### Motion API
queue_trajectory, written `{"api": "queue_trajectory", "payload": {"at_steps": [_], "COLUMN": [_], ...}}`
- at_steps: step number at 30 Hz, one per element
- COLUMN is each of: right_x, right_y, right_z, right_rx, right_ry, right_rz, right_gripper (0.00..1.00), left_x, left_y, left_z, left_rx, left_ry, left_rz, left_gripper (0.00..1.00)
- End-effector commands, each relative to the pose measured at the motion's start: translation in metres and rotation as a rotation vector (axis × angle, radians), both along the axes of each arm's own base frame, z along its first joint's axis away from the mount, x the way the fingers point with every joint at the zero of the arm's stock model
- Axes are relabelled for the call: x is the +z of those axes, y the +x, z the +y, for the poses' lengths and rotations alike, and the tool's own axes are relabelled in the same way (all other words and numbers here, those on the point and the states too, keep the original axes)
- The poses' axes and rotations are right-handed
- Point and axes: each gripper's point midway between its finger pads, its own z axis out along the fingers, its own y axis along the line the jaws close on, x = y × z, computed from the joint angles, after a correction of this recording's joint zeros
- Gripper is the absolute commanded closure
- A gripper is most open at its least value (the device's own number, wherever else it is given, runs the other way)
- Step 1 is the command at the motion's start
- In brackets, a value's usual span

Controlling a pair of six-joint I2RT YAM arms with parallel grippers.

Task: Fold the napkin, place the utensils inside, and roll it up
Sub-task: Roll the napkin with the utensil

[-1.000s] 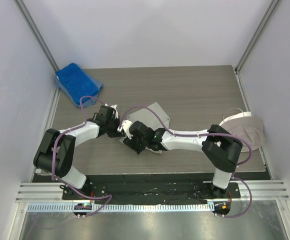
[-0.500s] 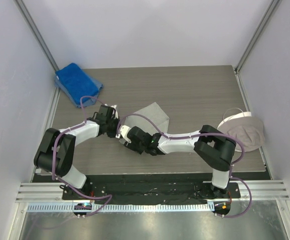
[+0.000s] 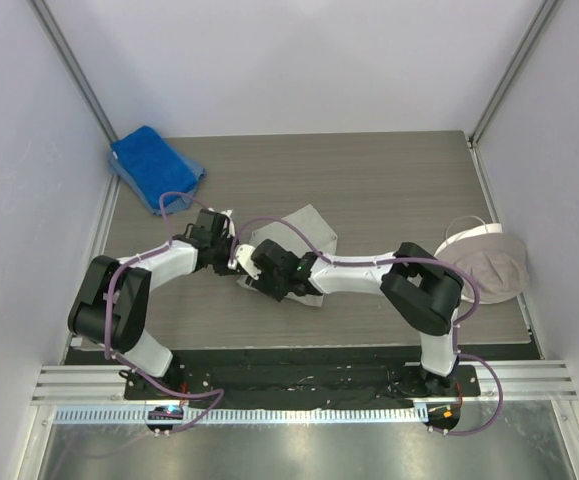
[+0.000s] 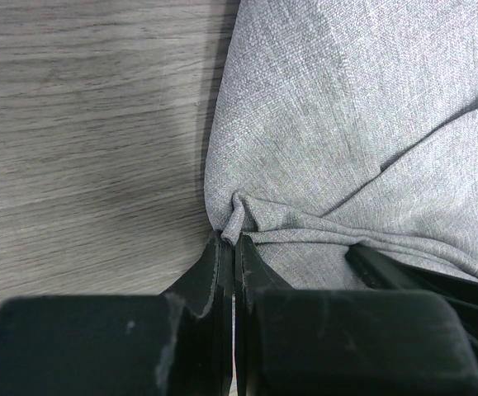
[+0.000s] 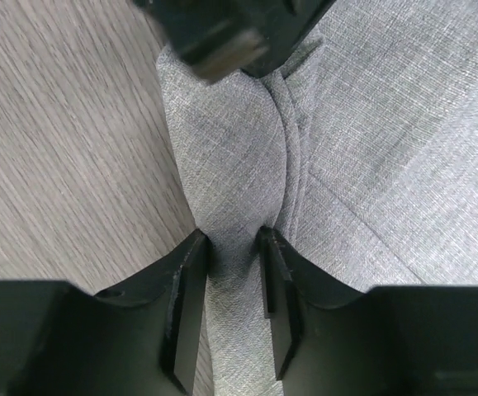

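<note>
The left gripper (image 4: 229, 246), closed, anchors the napkin (image 4: 321, 124) edge while the right gripper (image 5: 234, 243), narrowed, apparently is closing around the adjacent fold to draw it over.

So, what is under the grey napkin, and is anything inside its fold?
Around the napkin, only the wooden table shows. The left gripper pinches the cloth, and the right gripper is closing around a folded ridge of it. Whatever lies inside the fold or beneath the cloth is covered and cannot be seen.

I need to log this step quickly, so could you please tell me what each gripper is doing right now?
Left gripper: closed, pinching the napkin at its edge.
Right gripper: closing around a fold of the napkin.
</note>
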Motion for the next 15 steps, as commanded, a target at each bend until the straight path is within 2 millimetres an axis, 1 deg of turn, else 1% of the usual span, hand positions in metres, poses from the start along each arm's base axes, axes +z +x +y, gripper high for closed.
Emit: {"api": "queue_trajectory", "payload": {"at_steps": [1, 2, 3, 4, 6, 7, 8, 10, 11, 12, 13, 14, 15], "right_x": [-0.063, -0.066, -0.068, -0.07, -0.074, -0.074, -0.072, -0.07, -0.066, -0.064, -0.061, -0.059, -0.055], "right_y": [-0.056, -0.063, -0.066, -0.071, -0.084, -0.087, -0.094, -0.1, -0.108, -0.11, -0.113, -0.114, -0.117], "right_z": [-0.032, -0.037, -0.039, -0.04, -0.042, -0.044, -0.042, -0.043, -0.041, -0.039, -0.037, -0.038, -0.036], "right_rx": [0.043, 0.036, 0.034, 0.034, 0.036, 0.033, 0.047, 0.04, 0.054, 0.057, 0.063, 0.063, 0.074], "right_ry": [-0.134, -0.151, -0.154, -0.156, -0.15, -0.143, -0.124, -0.103, -0.079, -0.066, -0.052, -0.044, -0.025], "right_rz": [0.347, 0.385, 0.41, 0.439, 0.52, 0.548, 0.596, 0.651, 0.707, 0.732, 0.757, 0.776, 0.805], "right_gripper": [0.64, 0.65, 0.69, 0.71, 0.77, 0.82, 0.84, 0.87, 0.88, 0.89, 0.89, 0.91, 0.92], "left_x": [0.011, 0.013, 0.012, 0.014, 0.019, 0.022, 0.027, 0.031, 0.029, 0.035, 0.036, 0.034, 0.038], "left_y": [0.005, 0.006, 0.006, 0.007, 0.011, 0.013, 0.014, 0.017, 0.014, 0.016, 0.016, 0.013, 0.013], "left_z": [-0.003, -0.003, -0.001, 0.0, 0.006, 0.009, 0.013, 0.023, 0.027, 0.028, 0.033, 0.036, 0.038], "left_rx": [-0.019, -0.016, -0.009, 0.004, 0.028, 0.046, 0.063, 0.109, 0.126, 0.141, 0.161, 0.175, 0.184], "left_ry": [-0.016, -0.016, -0.008, -0.006, 0.01, 0.012, 0.013, 0.026, 0.028, 0.02, 0.029, 0.032, 0.028], "left_rz": [-0.03, -0.036, -0.038, -0.042, -0.067, -0.081, -0.103, -0.131, -0.13, -0.156, -0.165, -0.161, -0.177], "left_gripper": [1.0, 1.0, 1.0, 1.0, 0.83, 0.74, 0.59, 0.45, 0.36, 0.32, 0.29, 0.28, 0.28]}}
